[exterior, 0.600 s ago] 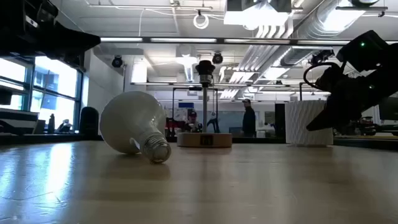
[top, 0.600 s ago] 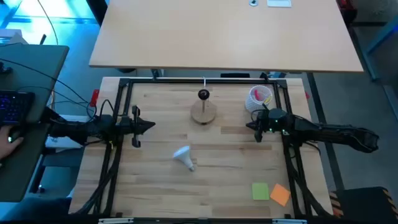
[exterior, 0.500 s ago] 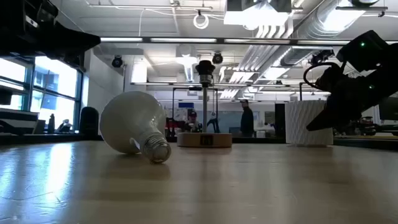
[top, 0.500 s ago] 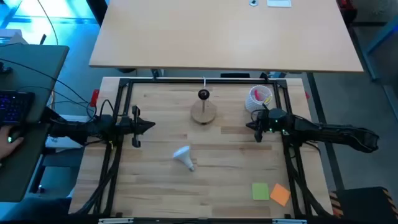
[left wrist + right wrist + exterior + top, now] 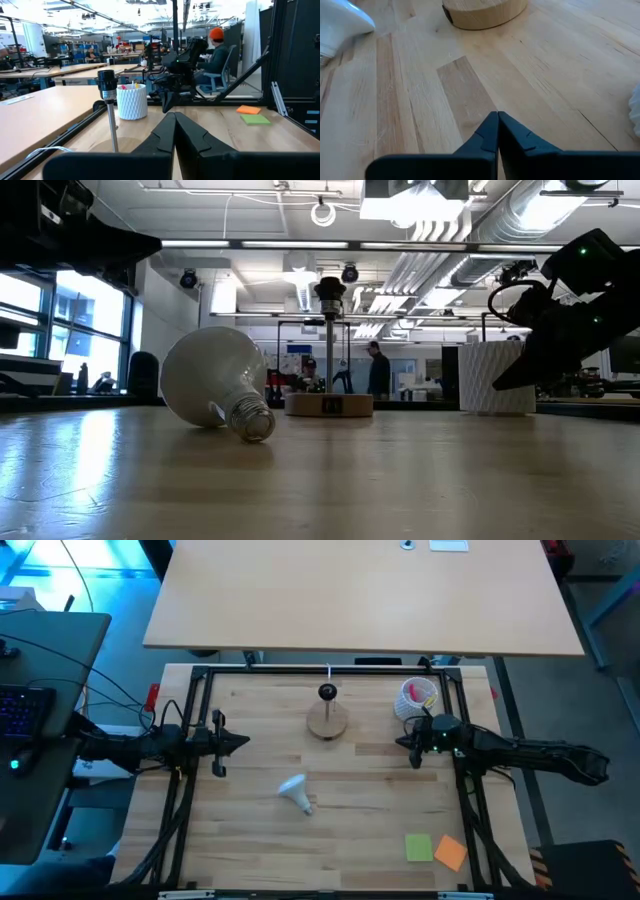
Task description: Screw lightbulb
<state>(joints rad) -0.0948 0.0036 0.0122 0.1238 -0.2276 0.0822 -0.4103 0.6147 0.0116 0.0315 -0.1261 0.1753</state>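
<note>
The white frosted lightbulb [image 5: 294,791] lies on its side on the wooden table, near the middle; in the low view [image 5: 213,391] its globe rests on the wood and its screw base points toward the near right. The round wooden stand with the black socket [image 5: 327,716] stands at the far middle. My left gripper [image 5: 246,741] is shut and empty at the table's left. My right gripper [image 5: 400,743] is shut and empty at the right, just above the wood [image 5: 496,116].
A white cup with pink items [image 5: 417,697] stands at the far right, beside my right arm. Green and orange sticky notes [image 5: 436,849] lie at the near right. A black frame [image 5: 200,680] borders the table. A person walks in the room behind [image 5: 378,372].
</note>
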